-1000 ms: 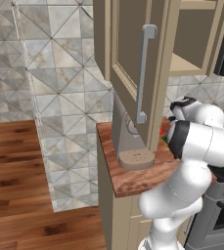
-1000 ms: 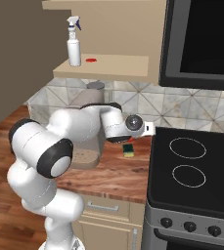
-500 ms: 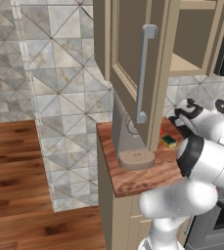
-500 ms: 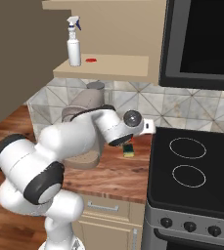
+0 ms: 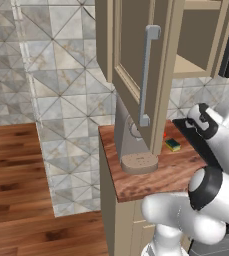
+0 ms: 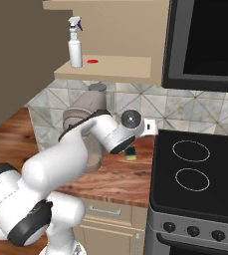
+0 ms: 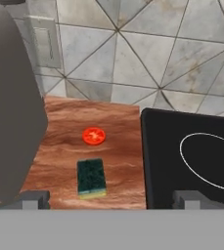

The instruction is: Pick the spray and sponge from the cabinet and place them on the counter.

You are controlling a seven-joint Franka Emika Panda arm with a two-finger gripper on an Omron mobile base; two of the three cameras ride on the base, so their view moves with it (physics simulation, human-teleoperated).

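Sponge [image 7: 91,177] flat on the counter [image 7: 59,146], green face up, yellow layer showing along its near edge. In the hand view it sits at about 6 o'clock from a small red-orange disc [image 7: 93,135], close but not touching; stovetop [image 7: 191,161] edge lies at 3 o'clock from it, near, with a strip of wood between. Coffee machine [image 7: 11,112] bulks at 9 o'clock, apart from the sponge. Gripper [image 7: 111,200] fingers spread wide, nothing between them, raised over the counter above the sponge. Spray [image 6: 75,42] stands upright on the open cabinet [image 5: 136,55] shelf, at roughly 11 o'clock from the wrist in the right base view; a second red spot [image 6: 92,62] lies at 3 o'clock just beside it on the shelf. Cabinet door is swung open, handle [image 5: 147,75] facing out over the counter's front left.
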